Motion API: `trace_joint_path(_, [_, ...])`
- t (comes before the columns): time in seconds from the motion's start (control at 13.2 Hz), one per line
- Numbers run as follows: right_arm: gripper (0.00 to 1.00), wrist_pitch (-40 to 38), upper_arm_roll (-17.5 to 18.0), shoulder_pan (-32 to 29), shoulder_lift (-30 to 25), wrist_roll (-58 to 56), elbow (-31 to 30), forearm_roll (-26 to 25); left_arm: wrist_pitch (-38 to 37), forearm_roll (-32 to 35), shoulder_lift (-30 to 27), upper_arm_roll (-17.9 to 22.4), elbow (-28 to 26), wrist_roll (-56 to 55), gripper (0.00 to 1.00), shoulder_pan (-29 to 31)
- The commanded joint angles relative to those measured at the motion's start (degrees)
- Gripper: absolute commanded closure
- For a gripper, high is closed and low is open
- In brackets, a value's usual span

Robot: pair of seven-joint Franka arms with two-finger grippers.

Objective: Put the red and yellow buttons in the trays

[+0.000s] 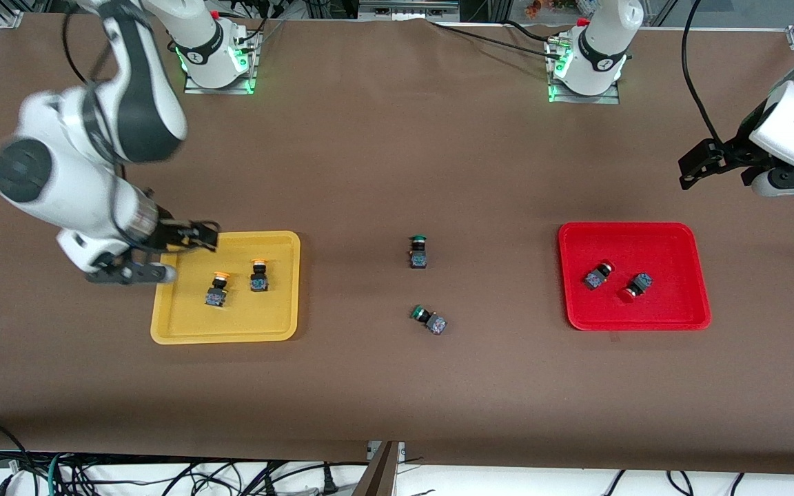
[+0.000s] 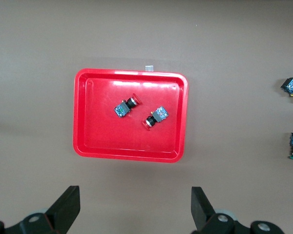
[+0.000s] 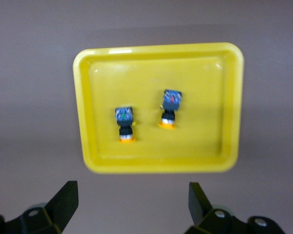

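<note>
red and yellow buttons are all lying inside the trays. two red-capped buttons, one (image 1: 597, 276) nearer the bench middle and the other (image 1: 637, 284) just beside it but apart, are lying tipped on their sides in the red tray (image 1: 686, 238), which is sitting toward the left arm's end of the bench (image 1: 397, 386). two yellow-capped buttons (image 1: 217, 290) (image 1: 259, 275) are sitting side by side, not touching, in the yellow tray (image 1: 225, 331) toward the right arm's end.

the right claw (image 1: 190, 256) is hanging over the edge of the yellow tray at the right arm's end, its fingers (image 3: 63, 202) spread wide and gripping nothing. the left claw (image 1: 714, 164) is hanging over bare bench past the red tray, close to the bench's end, fingers (image 2: 68, 207) likewise spread wide and empty.

two green-capped buttons are resting on the bench between the trays, both tipped over, one nearer the front camera.
</note>
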Motion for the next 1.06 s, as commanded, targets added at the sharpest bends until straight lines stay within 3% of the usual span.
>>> trace_joint_path(0.0, [0.0,-4.48,-2.01,0.3,-7.29,-0.29,-2.58,-0.62,-0.66,-0.55,-0.73,0.24,-0.28,1.4,0.0,-0.3])
trace_joint_path(0.23, [0.0,-8.97,-0.53,-3.29,-11.43,-0.29,-3.02,-2.63,-0.75,-0.55,-0.73,0.24,-0.28,1.49,0.0,-0.3])
trace_joint_path(0.3, [0.0,-9.77,2.09,-6.09,-12.14,-0.38,-3.02,-3.6,-0.84,-0.64,-0.81,0.24,-0.28,1.67,0.0,-0.3])
trace_joint_path(0.53, [0.0,-9.95,14.65,-18.65,-14.07,-1.69,-3.98,-5.89,-0.84,-0.55,-0.73,0.24,-0.28,1.58,0.0,-0.3])
trace_joint_path(0.99, [0.0,-9.42,15.12,-18.95,-13.29,-1.61,-3.56,-6.95,-0.49,-0.64,-0.55,0.24,-0.2,1.76,0.0,-0.21])
